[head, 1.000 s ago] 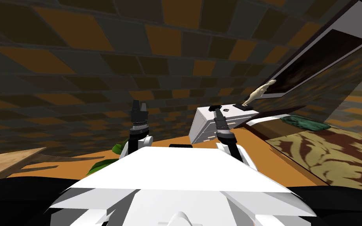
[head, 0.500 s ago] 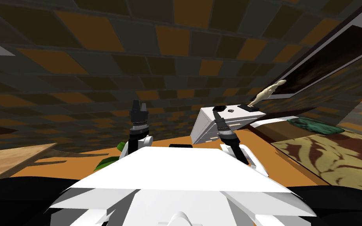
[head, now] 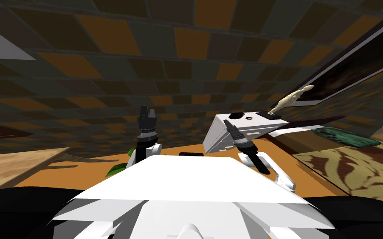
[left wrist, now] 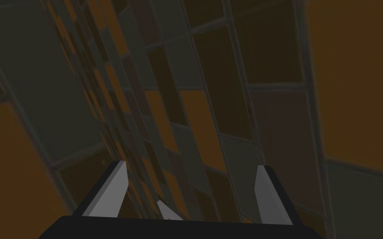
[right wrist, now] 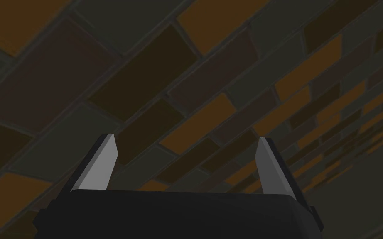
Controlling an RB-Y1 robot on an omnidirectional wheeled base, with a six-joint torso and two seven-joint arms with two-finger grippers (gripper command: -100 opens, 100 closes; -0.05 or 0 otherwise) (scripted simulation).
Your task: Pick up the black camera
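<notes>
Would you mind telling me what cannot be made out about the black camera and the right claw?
Black camera, head view: too small atop the white cabinet to read its shape or facing.
Right claw, head view: its gap to the camera is unclear, since it overlaps the cabinet's edge.
Small item beside the camera: too small to identify.

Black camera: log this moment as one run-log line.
black camera: on white cabinet, ungrasped | right gripper: open, by cabinet's front edge | left gripper: open, empty
</notes>
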